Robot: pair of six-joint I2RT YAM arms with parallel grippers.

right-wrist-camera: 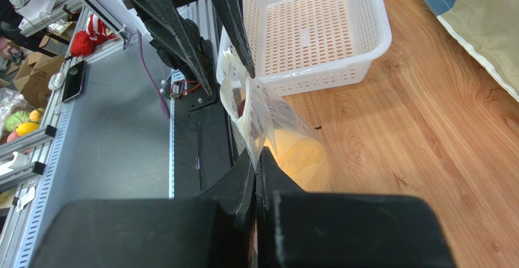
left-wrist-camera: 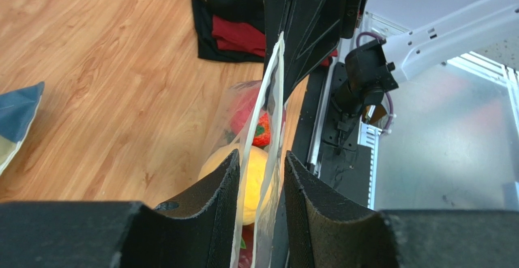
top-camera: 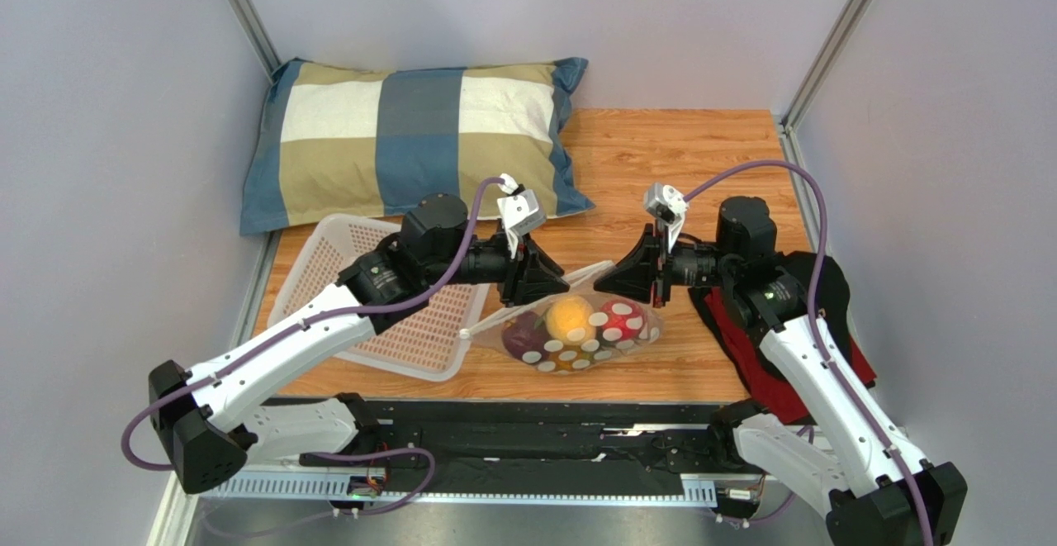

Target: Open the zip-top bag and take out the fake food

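left wrist view: the zip-top bag [left-wrist-camera: 263, 116] is straddled by the parted left end effector [left-wrist-camera: 262, 158], its edge pinched straight ahead by the right end effector [right-wrist-camera: 256, 161].

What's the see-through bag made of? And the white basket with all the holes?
The zip-top bag looks like thin, clear, shiny plastic film: the toy food shows through it, and it wrinkles where it is pulled. The basket looks like stiff, white moulded plastic, slightly glossy, with neat rows of little slots.
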